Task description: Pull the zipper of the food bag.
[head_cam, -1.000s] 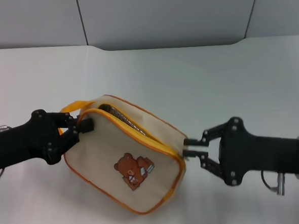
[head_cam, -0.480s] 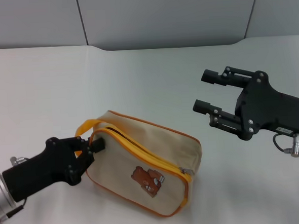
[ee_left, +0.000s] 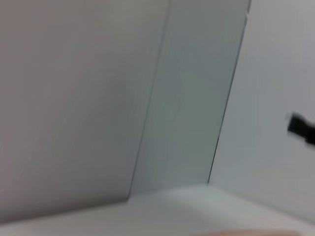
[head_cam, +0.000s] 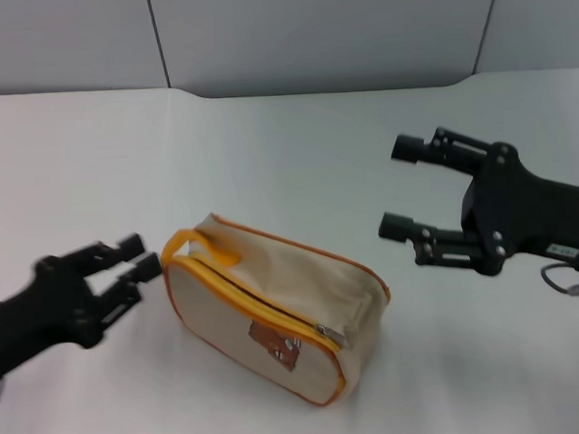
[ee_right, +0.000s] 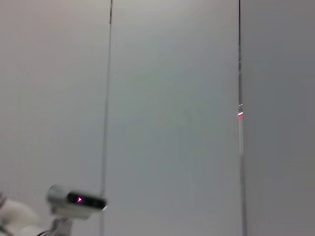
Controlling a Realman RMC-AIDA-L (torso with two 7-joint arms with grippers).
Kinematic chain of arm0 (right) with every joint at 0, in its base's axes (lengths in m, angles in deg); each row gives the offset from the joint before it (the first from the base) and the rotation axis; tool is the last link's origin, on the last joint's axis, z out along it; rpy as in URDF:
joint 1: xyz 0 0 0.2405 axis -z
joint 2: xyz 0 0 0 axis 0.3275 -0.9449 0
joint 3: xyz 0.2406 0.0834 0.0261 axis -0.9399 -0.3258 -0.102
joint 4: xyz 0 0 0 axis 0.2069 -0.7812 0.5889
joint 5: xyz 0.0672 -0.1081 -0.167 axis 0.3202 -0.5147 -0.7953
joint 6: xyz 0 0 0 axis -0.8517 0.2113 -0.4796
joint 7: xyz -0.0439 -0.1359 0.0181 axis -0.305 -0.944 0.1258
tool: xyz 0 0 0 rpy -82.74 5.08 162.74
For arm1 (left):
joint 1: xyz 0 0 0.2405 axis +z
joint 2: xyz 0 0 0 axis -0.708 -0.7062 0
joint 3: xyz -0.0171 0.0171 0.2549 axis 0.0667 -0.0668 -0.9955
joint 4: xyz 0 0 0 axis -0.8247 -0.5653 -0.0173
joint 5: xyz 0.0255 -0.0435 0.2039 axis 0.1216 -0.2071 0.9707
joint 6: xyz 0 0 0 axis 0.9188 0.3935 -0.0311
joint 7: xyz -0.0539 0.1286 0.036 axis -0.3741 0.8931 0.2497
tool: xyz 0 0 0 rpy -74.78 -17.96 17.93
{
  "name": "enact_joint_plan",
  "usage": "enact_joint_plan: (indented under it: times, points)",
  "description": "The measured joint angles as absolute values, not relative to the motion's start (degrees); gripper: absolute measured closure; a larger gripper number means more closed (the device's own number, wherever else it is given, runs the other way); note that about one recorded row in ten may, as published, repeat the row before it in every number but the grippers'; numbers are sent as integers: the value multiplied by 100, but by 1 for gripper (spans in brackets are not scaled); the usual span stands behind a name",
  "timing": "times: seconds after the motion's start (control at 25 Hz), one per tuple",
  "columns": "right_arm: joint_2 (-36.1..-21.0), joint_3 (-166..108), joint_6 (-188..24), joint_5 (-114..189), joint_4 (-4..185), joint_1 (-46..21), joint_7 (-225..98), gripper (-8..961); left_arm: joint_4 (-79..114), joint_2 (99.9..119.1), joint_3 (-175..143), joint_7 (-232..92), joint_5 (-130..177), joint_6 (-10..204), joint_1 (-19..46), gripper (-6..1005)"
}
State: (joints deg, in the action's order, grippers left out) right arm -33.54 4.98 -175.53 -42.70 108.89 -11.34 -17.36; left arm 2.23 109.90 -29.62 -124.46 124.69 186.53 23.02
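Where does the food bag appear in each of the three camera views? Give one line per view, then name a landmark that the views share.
Head view: the food bag lies on the white table, low and centre, between the left gripper and the right gripper, touching neither.
Left wrist view: just a sliver of it at the bottom edge, right of centre.
Right wrist view: not in it.
Shared landmark: the grey wall panels with dark seams.

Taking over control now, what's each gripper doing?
Left gripper: nearly closed, empty, just left of the food bag.
Right gripper: open, empty, raised to the bag's right.
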Motion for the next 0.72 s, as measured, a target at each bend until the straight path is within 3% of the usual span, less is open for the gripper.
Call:
enact_joint_plan:
  times: [0.04,0.28,0.44,0.6,0.72]
  points:
    - [-3302,502,-17701,-4497,10913,-1170,-1522,161,222,10846,-2858,-12564,12469,19102,2341,898]
    - [-3227,550,-17882,-5191,10948,-1318,-1229,152,199,10528,-3411,-12759,12558,20231,2184,620]
    - [-3261,556,-17885,-5541,10947,-1378,-1171,151,46,10544,-4060,-12959,12567,20277,1946,431]
    - [-3263,555,-17886,-5571,10914,-1376,-1157,151,-199,10681,-4351,-12999,12576,20183,1820,244]
    - [-3262,553,-17887,-5574,10913,-1347,-1147,151,-302,10721,-4379,-13020,12579,20165,1802,201]
